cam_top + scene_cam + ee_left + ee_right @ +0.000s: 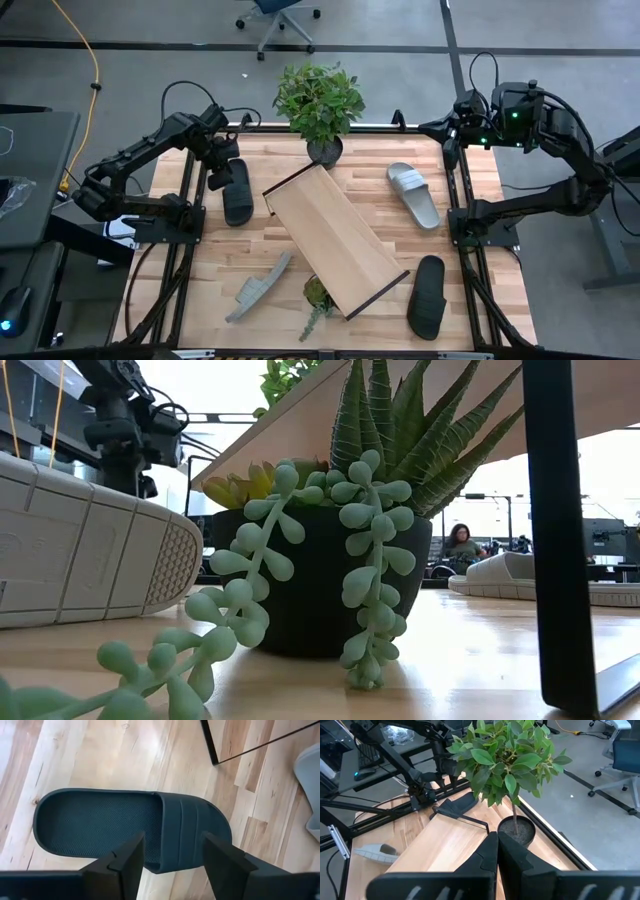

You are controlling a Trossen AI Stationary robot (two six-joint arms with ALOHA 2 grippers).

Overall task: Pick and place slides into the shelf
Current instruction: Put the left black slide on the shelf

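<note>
Overhead arrangement of the slatted light-wood counter (200,290), read from near edge to far. Nearest, at the right corner, a matte black slide sandal (428,296) lies flat on its sole, and at the left a light grey slide sandal (258,286) rests tipped on its edge; neither is on the shelf. Between them stands a small dark pot of succulents with trailing bead-like stems (330,560), tucked against the near corner of the long light-wood shelf board with thin dark metal edging (333,238), which runs diagonally across the centre and is raised above the counter, as the low view shows the pot beneath its underside. The shelf surface carries no sandal, so the task appears to be at its first pick. Farther back on the right, a second light grey slide sandal (414,194) lies flat, well apart from either arm. Farther back on the left, the left gripper (172,862) hangs directly over a second matte black slide sandal (135,830), its fingers apart and straddling the strap, a pose suited to closing across the strap for a lift. At the far edge stands a leafy green plant in a dark pot (320,105). The right gripper (496,852) waits beyond the far right corner, fingers together.
</note>
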